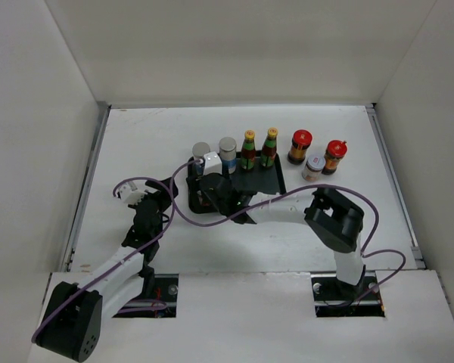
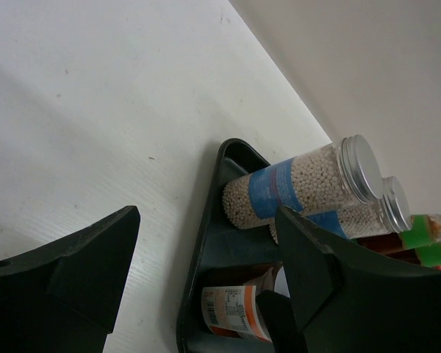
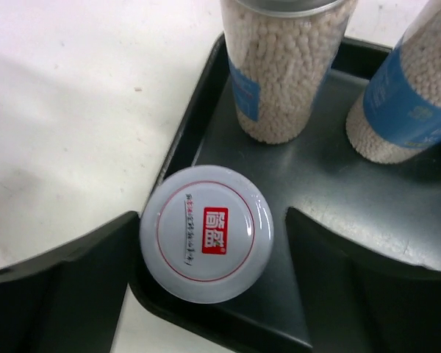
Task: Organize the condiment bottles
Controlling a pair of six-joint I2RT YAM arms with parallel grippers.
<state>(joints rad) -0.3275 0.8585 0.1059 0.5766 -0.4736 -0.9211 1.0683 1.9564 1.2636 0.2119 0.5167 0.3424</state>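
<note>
A short white-lidded jar (image 3: 206, 233) stands in the near left corner of the black tray (image 3: 338, 184). My right gripper (image 3: 212, 215) is open with one finger on each side of the jar; a small gap shows at the right finger. Two silver-topped blue-banded cylinders (image 1: 201, 151) (image 1: 227, 150) stand in the tray behind it. Two yellow-capped bottles (image 1: 249, 148) (image 1: 270, 146) stand at the tray's far edge. My left gripper (image 2: 206, 217) is open and empty over the table left of the tray (image 2: 206, 250). In its view the jar's orange label (image 2: 235, 312) shows.
Two red-capped brown bottles (image 1: 300, 146) (image 1: 334, 156) and a second white-lidded jar (image 1: 314, 167) stand on the table right of the tray. White walls enclose the table on the left, far and right sides. Purple cables loop over both arms.
</note>
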